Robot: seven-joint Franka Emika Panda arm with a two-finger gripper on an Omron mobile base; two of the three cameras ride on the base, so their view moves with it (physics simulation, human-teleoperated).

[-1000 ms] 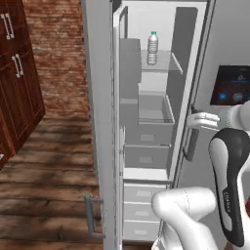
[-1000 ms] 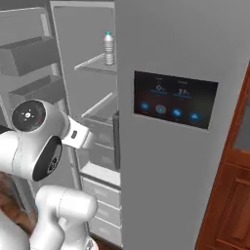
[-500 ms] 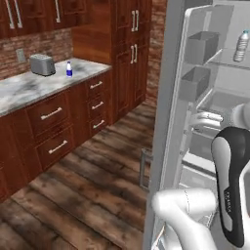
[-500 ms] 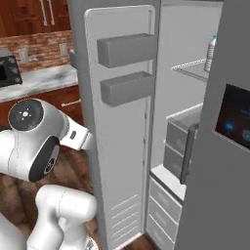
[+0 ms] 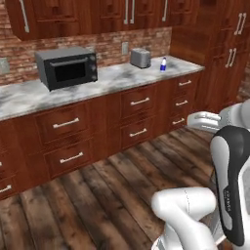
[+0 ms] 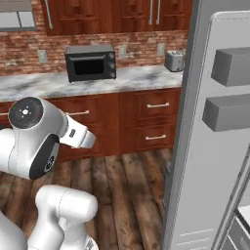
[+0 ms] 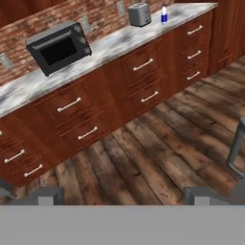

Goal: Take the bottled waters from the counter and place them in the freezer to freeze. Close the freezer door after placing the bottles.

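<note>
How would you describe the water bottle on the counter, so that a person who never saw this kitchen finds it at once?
Follow the white marble counter along the brick wall, past the black microwave, to the silver toaster. The bottled water stands upright just beyond the toaster, apart from it. It is much narrower, clear, with a blue cap and blue label band.

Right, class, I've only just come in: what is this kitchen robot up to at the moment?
It is fetching water bottles for freezing. One bottled water stands on the counter beside the toaster, right of the microwave. The gripper is open and empty, facing the counter from across the wood floor. The freezer door stands open.
</note>
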